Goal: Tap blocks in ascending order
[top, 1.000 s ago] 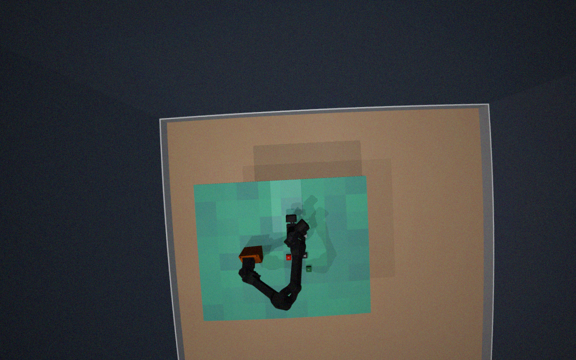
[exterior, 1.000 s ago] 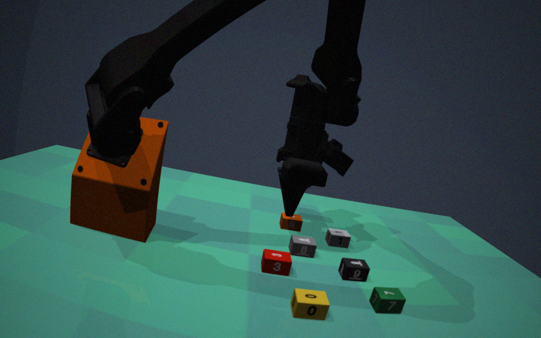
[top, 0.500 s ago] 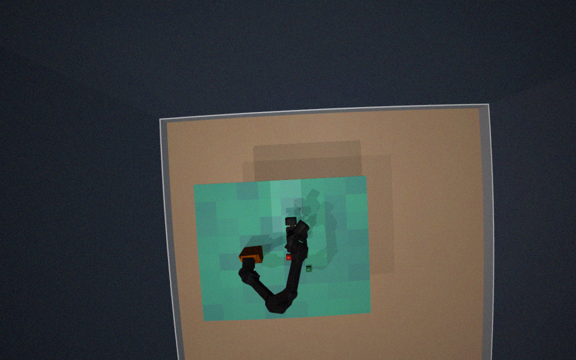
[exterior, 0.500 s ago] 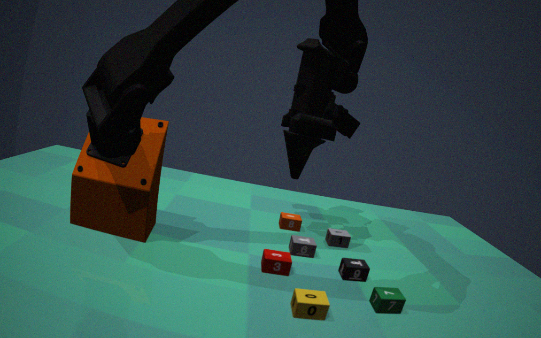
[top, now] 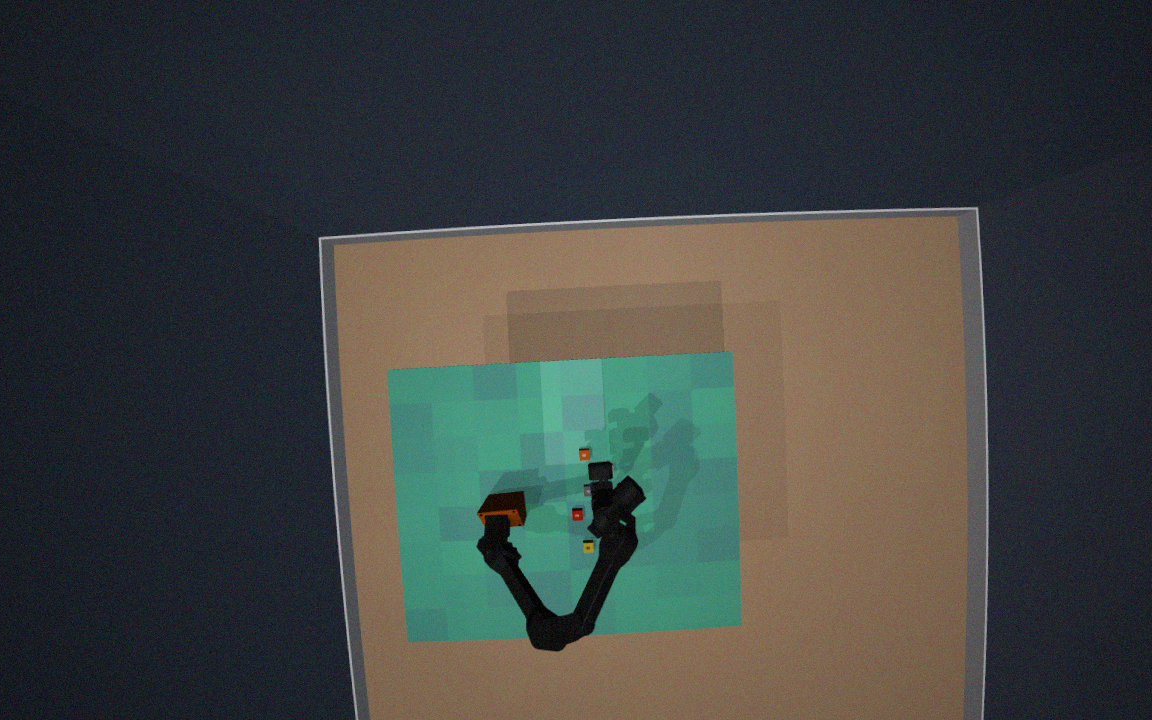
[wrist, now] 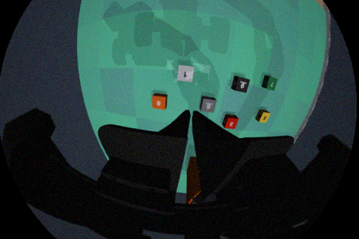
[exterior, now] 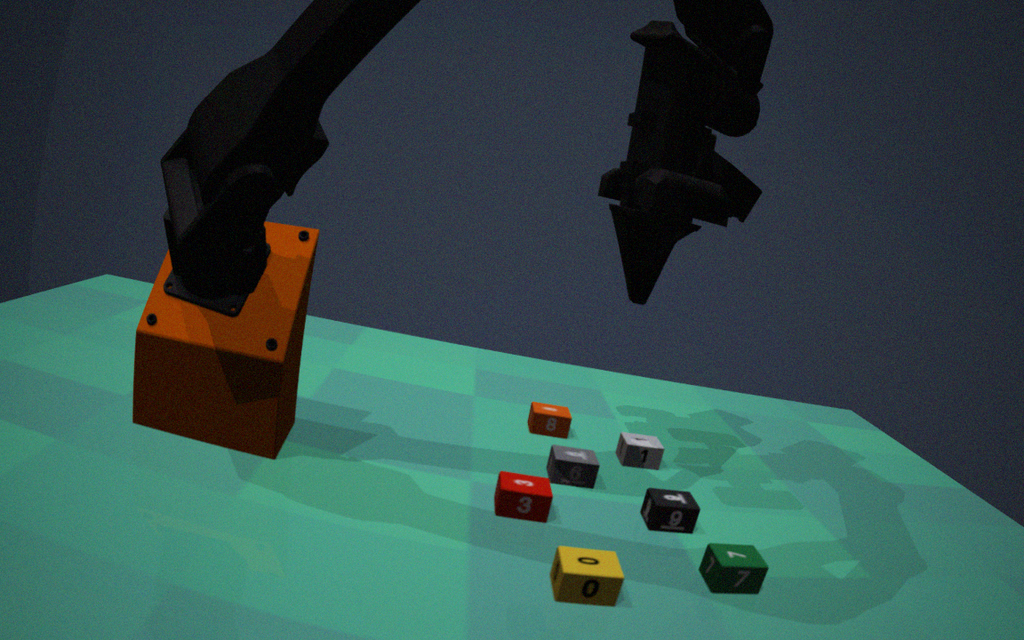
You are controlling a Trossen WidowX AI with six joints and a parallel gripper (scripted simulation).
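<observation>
My gripper (exterior: 637,300) (wrist: 190,114) is shut and empty, high above the blocks. In the wrist view its tips stand just below the grey block 6 (exterior: 572,466) (wrist: 208,104). The white block 1 (exterior: 640,451) (wrist: 185,73) and orange block 8 (top: 584,454) (exterior: 549,420) (wrist: 159,101) lie at the back. The red block 3 (top: 577,514) (exterior: 523,496) (wrist: 230,122) and black block 9 (exterior: 670,510) (wrist: 240,84) are nearer the exterior camera. The yellow block 0 (top: 588,546) (exterior: 587,575) (wrist: 263,116) and green block 7 (exterior: 732,568) (wrist: 269,82) are nearest it. The arm hides some blocks in the top view.
The orange arm base (top: 501,509) (exterior: 213,373) stands left of the blocks. The green mat (top: 446,394) (exterior: 388,509) lies on a tan table (top: 866,447). The arm's shadow falls across the mat.
</observation>
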